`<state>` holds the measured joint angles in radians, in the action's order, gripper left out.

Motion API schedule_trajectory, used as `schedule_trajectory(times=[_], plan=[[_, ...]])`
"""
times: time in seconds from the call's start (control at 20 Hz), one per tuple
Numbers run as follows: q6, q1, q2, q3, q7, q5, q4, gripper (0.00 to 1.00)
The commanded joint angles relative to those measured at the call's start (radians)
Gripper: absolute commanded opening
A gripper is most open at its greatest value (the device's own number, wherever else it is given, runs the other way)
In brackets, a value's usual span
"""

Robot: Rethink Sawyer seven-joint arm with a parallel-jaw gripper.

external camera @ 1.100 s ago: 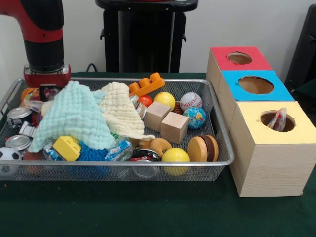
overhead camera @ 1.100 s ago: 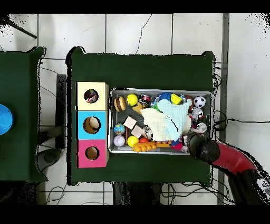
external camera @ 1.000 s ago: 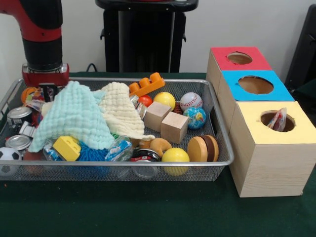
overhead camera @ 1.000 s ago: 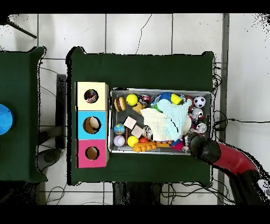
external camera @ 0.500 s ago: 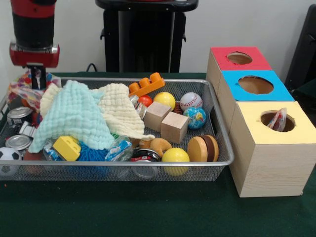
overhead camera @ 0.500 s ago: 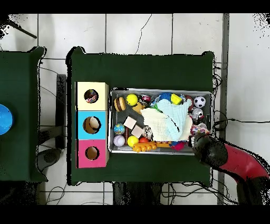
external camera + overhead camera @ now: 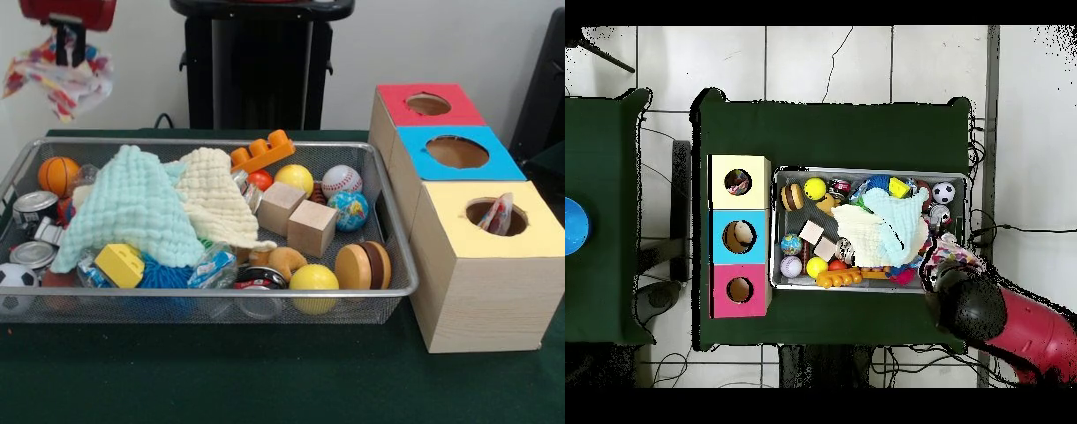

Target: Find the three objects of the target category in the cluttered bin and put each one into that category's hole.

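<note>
Spotted cloth (image 7: 60,78) between fingers (image 7: 66,46)

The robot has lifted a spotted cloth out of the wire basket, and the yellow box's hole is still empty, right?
Not quite. The gripper does hold a spotted cloth above the basket, but the front view shows another spotted cloth already poking from the yellow box's hole.

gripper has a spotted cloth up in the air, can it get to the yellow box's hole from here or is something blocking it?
Probably yes. The gripper holds the spotted cloth well above the bin, higher than everything in it. The hole lies open on top, though another spotted cloth sticks out of it and may crowd the drop.
</note>
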<state>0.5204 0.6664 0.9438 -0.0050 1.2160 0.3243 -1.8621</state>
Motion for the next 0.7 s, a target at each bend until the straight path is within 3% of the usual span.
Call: schedule_trajectory(times=[0.05, 0.35, 0.7], plan=[[0.174, -0.101, 0.209, -0.074, 0.251, -0.108, -0.163, 0.0], [0.167, -0.234, 0.238, -0.105, 0.333, -0.188, -0.193, 0.0], [0.16, -0.464, 0.156, -0.137, 0.532, -0.289, -0.145, 0.0]])
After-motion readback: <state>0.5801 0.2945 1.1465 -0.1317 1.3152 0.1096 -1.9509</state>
